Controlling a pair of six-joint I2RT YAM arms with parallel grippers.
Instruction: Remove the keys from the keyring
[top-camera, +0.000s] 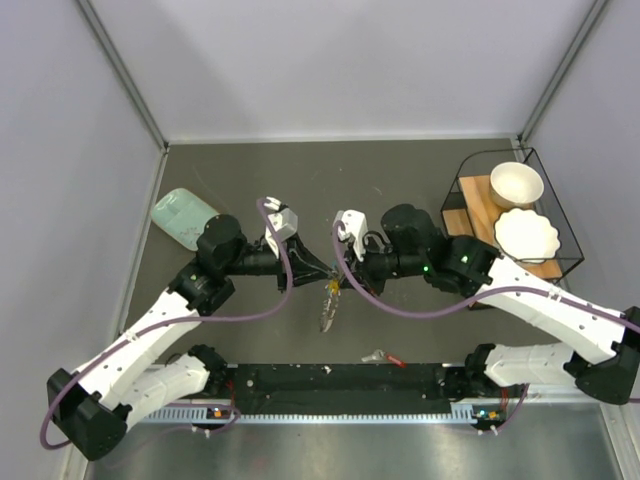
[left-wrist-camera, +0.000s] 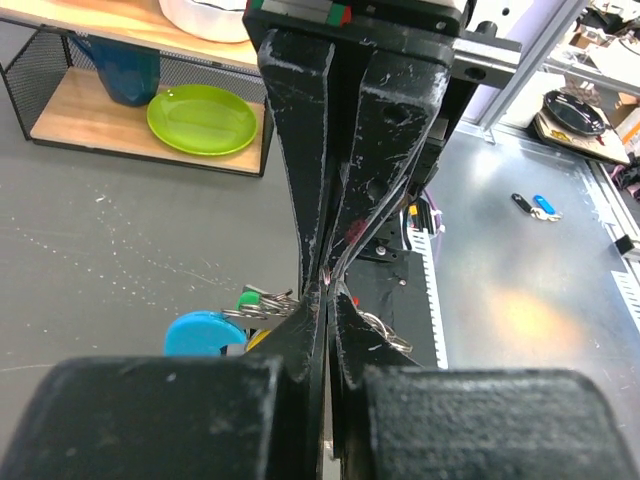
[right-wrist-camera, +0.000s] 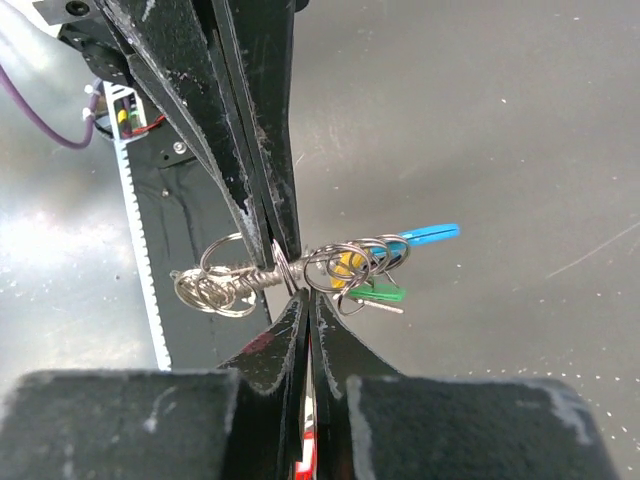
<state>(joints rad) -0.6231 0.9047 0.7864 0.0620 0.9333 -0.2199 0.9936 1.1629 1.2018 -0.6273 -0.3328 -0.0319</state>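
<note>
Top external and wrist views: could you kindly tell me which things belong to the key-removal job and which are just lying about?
Job in hand:
keyring
keys
left gripper and right gripper, both pinched shut on the keyring's metal rings

Lying about:
mint-green box
wire rack
white bowl
scalloped white plate

Table: dark grey top, walled on the left, far and right sides.
Grey table (top-camera: 400, 170) is scuffed, with pale specks (left-wrist-camera: 120, 240). Mint box (top-camera: 183, 218) lies flat at the far left, close to the wall. Wire rack (top-camera: 478, 198) stands at the far right corner. Black rail (top-camera: 340, 378) runs along the near edge; red key (top-camera: 386, 357) lies just on its far side, right of centre. Metal sheet (left-wrist-camera: 520, 300) sits nearer than the rail; black and blue keys (left-wrist-camera: 533, 207) lie on it.
</note>
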